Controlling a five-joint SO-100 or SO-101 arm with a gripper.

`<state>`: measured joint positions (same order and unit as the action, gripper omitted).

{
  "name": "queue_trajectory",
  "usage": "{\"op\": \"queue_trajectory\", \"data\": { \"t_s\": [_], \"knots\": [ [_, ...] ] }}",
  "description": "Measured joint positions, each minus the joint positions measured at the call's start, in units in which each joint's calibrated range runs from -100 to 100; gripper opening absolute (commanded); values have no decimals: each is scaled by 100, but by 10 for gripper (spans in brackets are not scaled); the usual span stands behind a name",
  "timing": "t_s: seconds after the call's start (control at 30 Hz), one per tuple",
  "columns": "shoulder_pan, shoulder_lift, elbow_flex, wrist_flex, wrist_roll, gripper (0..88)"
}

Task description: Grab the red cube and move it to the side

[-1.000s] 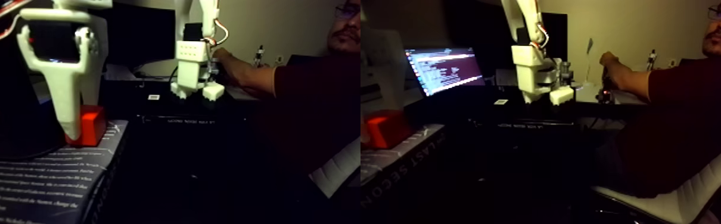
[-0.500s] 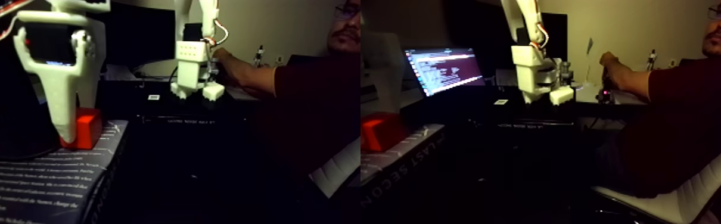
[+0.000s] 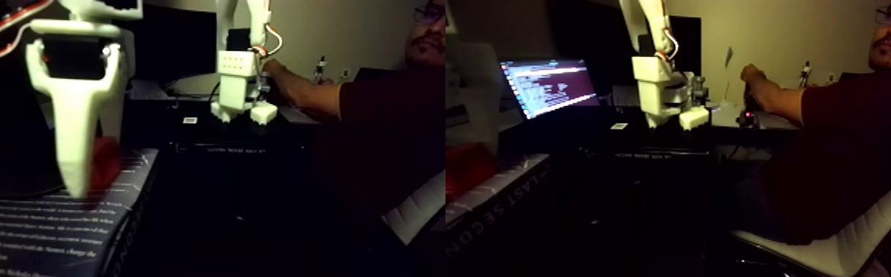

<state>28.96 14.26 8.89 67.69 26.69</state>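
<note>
**Jaws come down right by the red cube**

Jaws first: we see the white gripper point(image 3: 76, 184) hanging down at the left of the fixed view, a bit blurry. Its long white finger point(image 3: 74, 140) points down and its tip is on or just above the book. We cannot tell if the jaws are apart or together, because the one finger hides the rest.

We see the red cube point(image 3: 107, 163) just behind that finger, on its right side. The finger covers part of the cube. The cube sits on a book point(image 3: 39, 228) with rows of white words on its dark cover. In the other half of the picture we see the cube again, dim and red, at the left edge on the same book.

Farther back we see a second white robot arm point(image 3: 241, 77) standing on a dark worktop point(image 3: 260, 144). A person's hand point(image 3: 275, 72) is behind it, off to its right. The person wears a dark red shirt point(image 3: 834, 140) and sits on a white chair point(image 3: 834, 250). A laptop screen point(image 3: 547, 85) glows with lines of text beside that arm. The room is dark, and the wall behind is pale.
</note>
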Motion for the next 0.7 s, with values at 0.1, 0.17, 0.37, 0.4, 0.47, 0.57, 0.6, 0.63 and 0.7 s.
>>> {"op": "queue_trajectory", "data": {
  "t_s": [0.1, 0.17, 0.37, 0.4, 0.47, 0.57, 0.6, 0.63, 0.7],
  "knots": [
    [0, -126, -200, 424, 89, 306],
    [15, -379, -318, 800, 294, 309],
    [-85, -1271, -871, 2146, 792, 305],
    [-124, -1414, -1071, 2383, 792, 305],
    [-224, -1708, -1525, 2831, 671, 300],
    [-479, -2129, -2024, 3093, 199, 194],
    [-602, -2289, -2069, 3125, -10, 133],
    [-757, -2448, -2096, 3142, -215, 70],
    [-1089, -2751, -2114, 3150, -566, 0]
  ]
}}
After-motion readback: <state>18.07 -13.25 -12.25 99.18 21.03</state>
